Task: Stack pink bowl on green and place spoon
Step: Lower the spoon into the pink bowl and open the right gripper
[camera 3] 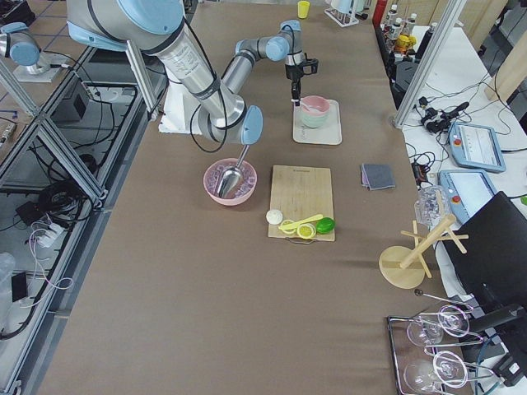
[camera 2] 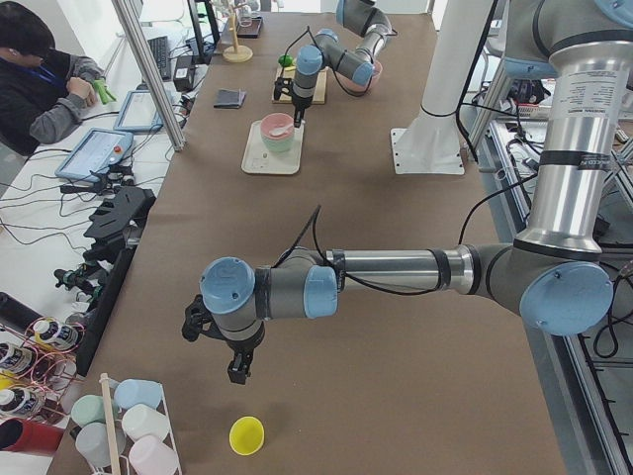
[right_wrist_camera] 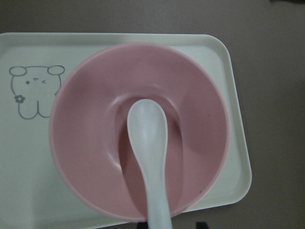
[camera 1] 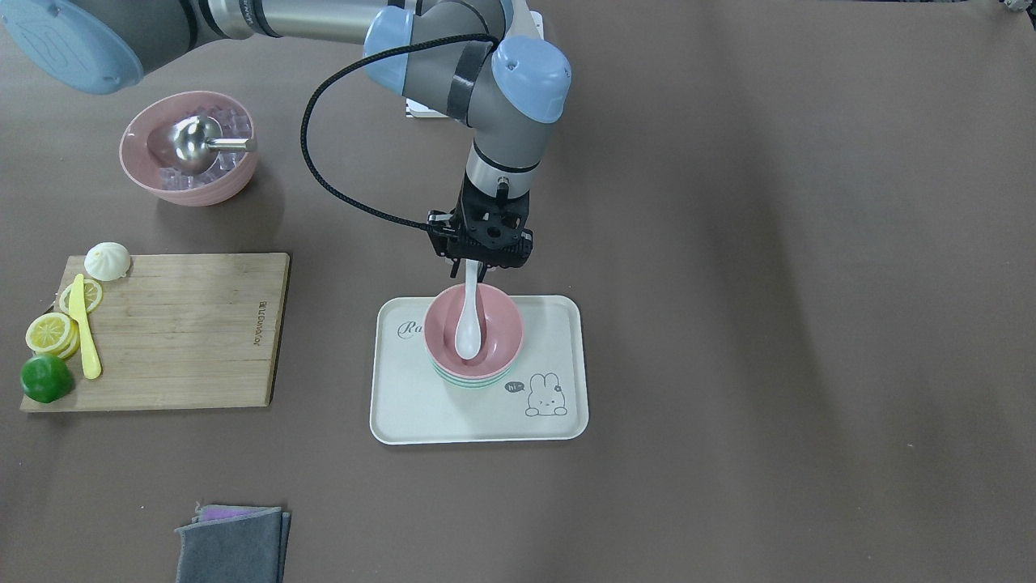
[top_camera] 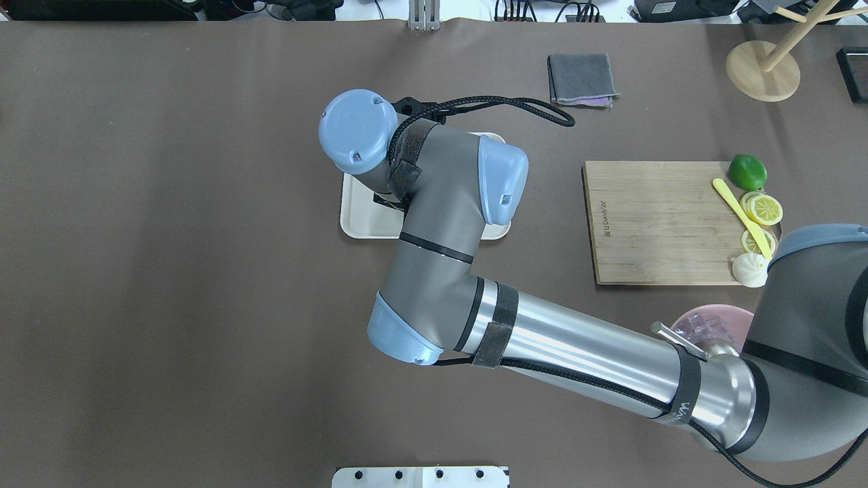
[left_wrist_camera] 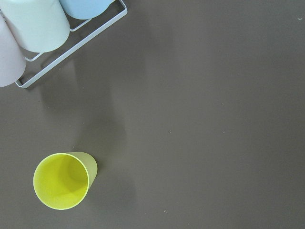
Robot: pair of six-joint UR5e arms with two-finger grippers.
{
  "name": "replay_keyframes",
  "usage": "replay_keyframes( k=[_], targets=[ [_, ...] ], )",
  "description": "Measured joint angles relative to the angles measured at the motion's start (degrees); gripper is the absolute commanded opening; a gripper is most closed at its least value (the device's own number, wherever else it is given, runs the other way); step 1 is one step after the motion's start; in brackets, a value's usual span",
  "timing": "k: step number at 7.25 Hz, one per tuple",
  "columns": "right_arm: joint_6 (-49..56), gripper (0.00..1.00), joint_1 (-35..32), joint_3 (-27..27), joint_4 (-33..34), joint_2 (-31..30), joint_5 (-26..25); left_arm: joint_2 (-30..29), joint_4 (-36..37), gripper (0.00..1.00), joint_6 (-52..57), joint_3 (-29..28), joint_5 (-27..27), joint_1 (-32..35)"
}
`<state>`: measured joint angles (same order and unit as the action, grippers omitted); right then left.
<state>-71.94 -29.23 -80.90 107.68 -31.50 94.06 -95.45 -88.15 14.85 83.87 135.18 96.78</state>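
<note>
The small pink bowl (camera 1: 495, 324) sits stacked on the mint-green bowls (camera 1: 472, 382) on the white tray (camera 1: 405, 405). The white spoon (camera 1: 469, 328) lies with its scoop in the pink bowl and its handle leaning over the rim toward the robot. My right gripper (camera 1: 477, 265) hangs just above the handle end. In the right wrist view the spoon (right_wrist_camera: 147, 138) lies in the bowl (right_wrist_camera: 90, 143), and the fingertips stand apart on either side of the handle, so the gripper is open. My left gripper (camera 2: 237, 371) shows only in the exterior left view, far from the tray; I cannot tell its state.
A larger pink bowl (camera 1: 188, 182) with clear cubes and a metal scoop stands toward the robot's right. A cutting board (camera 1: 186, 340) carries a yellow knife (camera 1: 83, 332), lemon slices, a lime (camera 1: 44, 378) and a bun (camera 1: 108, 261). Folded grey cloths (camera 1: 231, 546) lie nearby. A yellow cup (left_wrist_camera: 64, 180) and a cup rack (left_wrist_camera: 33, 24) lie under the left wrist.
</note>
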Motion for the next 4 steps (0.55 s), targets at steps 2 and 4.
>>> replay_keyframes(
  k=[2, 4],
  targets=[
    [2.4, 1.0, -0.5, -0.4, 0.1, 0.1, -0.3, 0.0, 0.0, 0.99, 0.0, -0.1, 0.0, 0.0],
    [7.8, 1.0, -4.3, -1.7, -0.3, -1.1, 2.6, 0.0, 0.2, 0.99, 0.0, -0.3, 0.0, 0.0]
  ],
)
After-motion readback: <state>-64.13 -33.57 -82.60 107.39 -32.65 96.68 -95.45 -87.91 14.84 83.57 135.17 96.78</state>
